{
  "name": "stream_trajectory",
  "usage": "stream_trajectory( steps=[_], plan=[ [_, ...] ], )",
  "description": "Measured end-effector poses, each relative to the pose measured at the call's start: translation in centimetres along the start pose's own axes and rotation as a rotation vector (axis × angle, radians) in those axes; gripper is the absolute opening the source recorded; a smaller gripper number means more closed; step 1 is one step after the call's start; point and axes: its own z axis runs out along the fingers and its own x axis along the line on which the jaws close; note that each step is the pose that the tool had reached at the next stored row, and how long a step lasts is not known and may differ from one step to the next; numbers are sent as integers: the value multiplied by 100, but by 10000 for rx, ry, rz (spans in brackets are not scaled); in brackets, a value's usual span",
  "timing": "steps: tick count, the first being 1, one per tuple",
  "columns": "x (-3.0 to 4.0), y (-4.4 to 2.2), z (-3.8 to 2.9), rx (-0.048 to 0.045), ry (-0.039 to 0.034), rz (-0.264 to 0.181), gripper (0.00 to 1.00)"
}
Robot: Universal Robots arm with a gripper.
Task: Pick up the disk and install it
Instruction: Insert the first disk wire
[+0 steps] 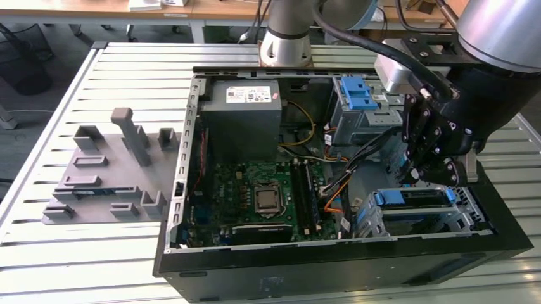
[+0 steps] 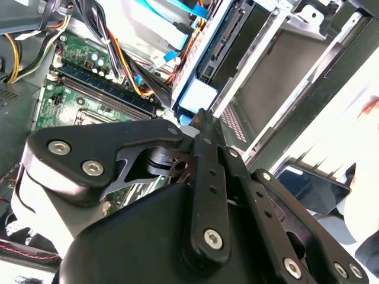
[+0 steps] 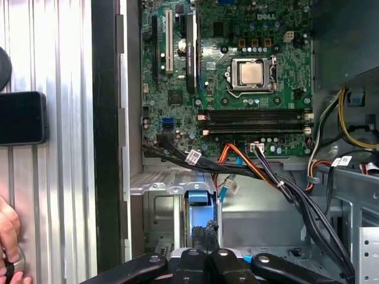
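The disk (image 1: 412, 197), silver with a blue carrier frame, sits in the grey drive cage (image 1: 469, 218) at the near corner of the open computer case, on the exterior view's right. My gripper (image 1: 429, 178) hangs directly over it, its black fingers drawn together with no gap. In both wrist views the gripper (image 2: 203, 118) (image 3: 204, 232) has its tips near the blue carrier's end (image 2: 194, 98) (image 3: 199, 197), which stands between the cage's metal walls. Most of the disk's body is hidden inside the cage.
The case holds a green motherboard (image 1: 262, 196), a grey power supply (image 1: 245, 107) and an upper cage with a blue latch (image 1: 359, 95). Cable bundles (image 3: 284, 189) cross beside the drive cage. A grey fixture (image 1: 110, 171) lies on the slatted table. A person's hand (image 3: 8, 236) rests near a black device (image 3: 21, 118).
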Motion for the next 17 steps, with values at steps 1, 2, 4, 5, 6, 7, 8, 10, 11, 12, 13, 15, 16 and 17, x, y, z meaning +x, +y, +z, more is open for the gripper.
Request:
stream_trajectory(
  steps=[1,2,4,5,6,7,8,10,11,12,13,15,16,17],
  plan=[
    [0,-15,0,0,0,-1,11],
    [-1,-30,1,0,0,-1,11],
    [-2,-59,1,0,0,0,11],
    [-3,-75,1,0,0,0,11],
    [-3,-93,2,0,0,0,11],
    [-4,-110,2,0,1,0,11],
    [-4,-127,2,0,0,0,11],
    [-6,-160,3,0,-1,-1,11],
    [-6,-177,3,0,0,-1,11],
    [-7,-196,3,0,0,-1,11],
    [-8,-222,3,0,0,0,11],
    [-11,-277,4,0,0,0,11],
    [-14,-305,5,0,1,0,11],
    [-16,-335,6,0,-1,-1,11]
  ],
)
